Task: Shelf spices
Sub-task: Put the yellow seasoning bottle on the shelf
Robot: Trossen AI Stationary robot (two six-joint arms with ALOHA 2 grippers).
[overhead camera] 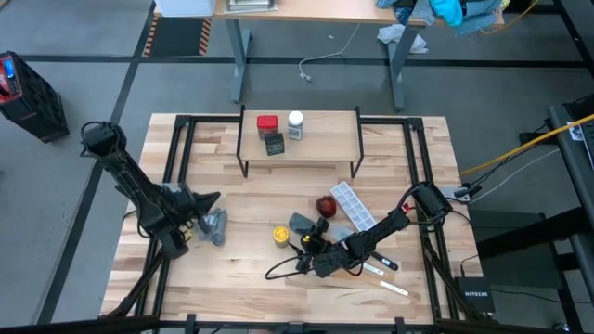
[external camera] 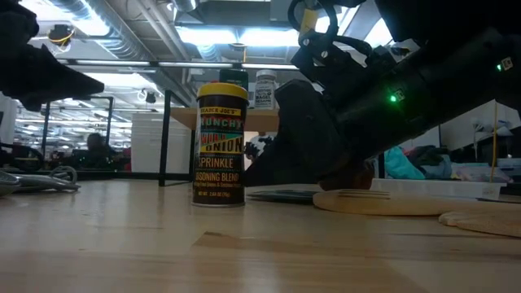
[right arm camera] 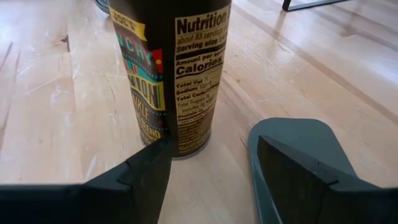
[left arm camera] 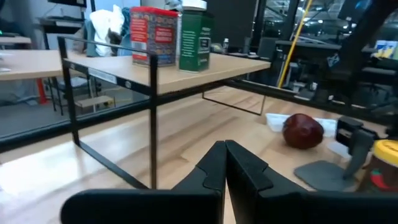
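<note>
The yellow-lidded amber jar [overhead camera: 280, 235] [external camera: 220, 142] [right arm camera: 171, 68] stands upright on its base on the tabletop. My right gripper [overhead camera: 306, 244] [right arm camera: 211, 143] is low beside it, open, reaching from the table's right with the jar just ahead of its fingers. The shelf [overhead camera: 299, 158] [left arm camera: 205, 68] stands on its black legs near the far edge. On its board stand the red tin [overhead camera: 267, 124] [left arm camera: 154, 36], the dark tin [overhead camera: 275, 144] and the white-capped jar [overhead camera: 295, 124] [left arm camera: 196, 37]. My left gripper [overhead camera: 212, 198] [left arm camera: 225, 149] is moving, shut, at the table's left. My right gripper has one fingertip [right arm camera: 158, 152] right against the lower wall [right arm camera: 186, 134] of the amber jar, near its base. Whether it touches, I cannot tell. The other finger [right arm camera: 292, 162] stands clear of the jar. The jar rests upright on the table.
Grey measuring spoons [overhead camera: 215, 225] lie beside my left gripper. A dark red round apple [overhead camera: 325, 205], a white tray [overhead camera: 353, 204] and a grey piece [overhead camera: 302, 223] sit behind the jar. A black cable [overhead camera: 278, 271] and white sticks [overhead camera: 390, 286] lie near the right arm.
</note>
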